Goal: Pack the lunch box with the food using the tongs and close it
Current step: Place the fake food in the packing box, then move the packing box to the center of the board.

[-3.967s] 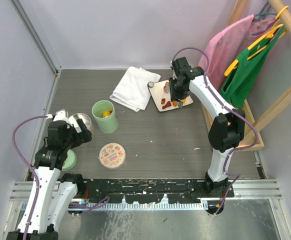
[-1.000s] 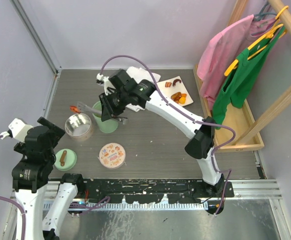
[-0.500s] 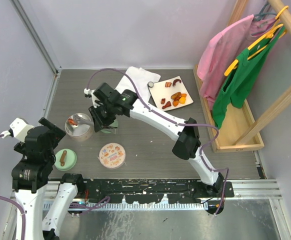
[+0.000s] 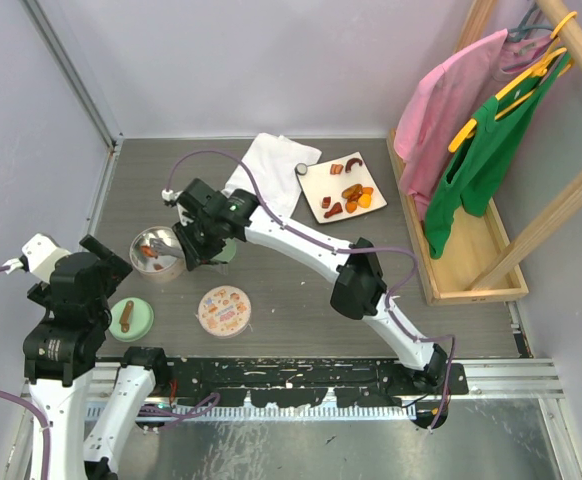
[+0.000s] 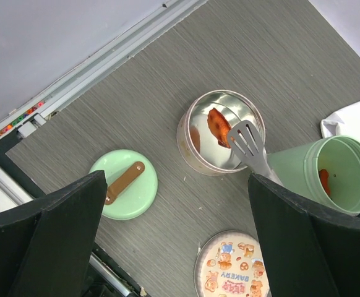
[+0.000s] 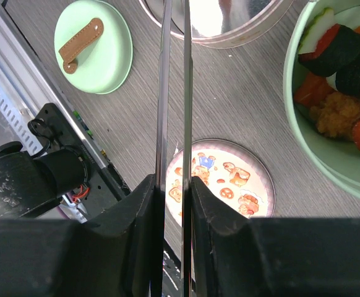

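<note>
Left of the steel bowl [image 5: 187, 141], the left gripper [image 5: 177, 184] hangs wide open, empty. The right gripper [image 6: 174, 204], just right of the bowl, clamps the tongs [image 5: 247, 141], tip gripping an orange piece [image 5: 218, 124] inside: spread them fully, then lift straight. More food [image 4: 354, 195] lies well right, on the plate [image 4: 323, 185].

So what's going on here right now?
The right gripper, jaws shut on the tongs, holds their tip over the steel tin, with an orange food piece gripped in the tip. The left gripper hangs off to the left, jaws open and empty. The green lunch box beside the tin already holds food, more lies on the plate, and the mint-green lid lies off to one side.
</note>
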{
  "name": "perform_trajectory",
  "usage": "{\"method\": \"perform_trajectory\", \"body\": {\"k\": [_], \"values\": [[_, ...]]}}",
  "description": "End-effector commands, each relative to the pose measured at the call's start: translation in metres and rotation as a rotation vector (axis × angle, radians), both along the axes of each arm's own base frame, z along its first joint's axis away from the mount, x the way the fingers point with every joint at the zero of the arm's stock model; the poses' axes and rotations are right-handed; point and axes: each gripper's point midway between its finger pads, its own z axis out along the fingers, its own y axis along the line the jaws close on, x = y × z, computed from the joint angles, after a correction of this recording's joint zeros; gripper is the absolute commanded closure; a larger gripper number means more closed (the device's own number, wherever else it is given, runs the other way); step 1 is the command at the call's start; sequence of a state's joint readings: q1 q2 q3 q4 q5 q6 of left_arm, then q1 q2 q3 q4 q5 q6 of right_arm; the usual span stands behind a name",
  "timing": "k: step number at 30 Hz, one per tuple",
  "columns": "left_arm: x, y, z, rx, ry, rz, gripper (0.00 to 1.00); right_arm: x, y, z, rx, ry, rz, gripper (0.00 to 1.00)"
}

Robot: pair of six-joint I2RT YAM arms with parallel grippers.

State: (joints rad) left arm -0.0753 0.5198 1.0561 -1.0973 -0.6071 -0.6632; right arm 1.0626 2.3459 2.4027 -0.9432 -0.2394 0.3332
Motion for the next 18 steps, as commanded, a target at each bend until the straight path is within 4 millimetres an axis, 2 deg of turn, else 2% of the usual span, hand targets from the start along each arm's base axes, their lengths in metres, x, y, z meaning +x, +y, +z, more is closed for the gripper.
{"method": "perform_trajectory", "body": {"k": [1,5,9,13,18], "values": [[0.004,0.002,0.011,0.020,-0.035,0.000,0.02,-0.001,0.019,0.037,0.106,-0.065,0.010,0.74],[0.004,0.002,0.008,0.022,-0.030,-0.003,0.02,-0.007,0.021,0.035,0.102,-0.058,0.024,0.67],[0.005,0.002,0.008,0.029,-0.023,-0.009,0.02,-0.005,0.018,0.044,0.108,-0.082,0.019,0.59],[0.006,0.000,0.007,0.026,-0.021,-0.019,0.02,-0.004,0.014,0.061,0.129,-0.106,0.016,0.56],[0.008,-0.002,0.002,0.020,-0.014,-0.031,0.02,-0.010,0.008,0.092,0.184,-0.128,0.023,0.56]]}}
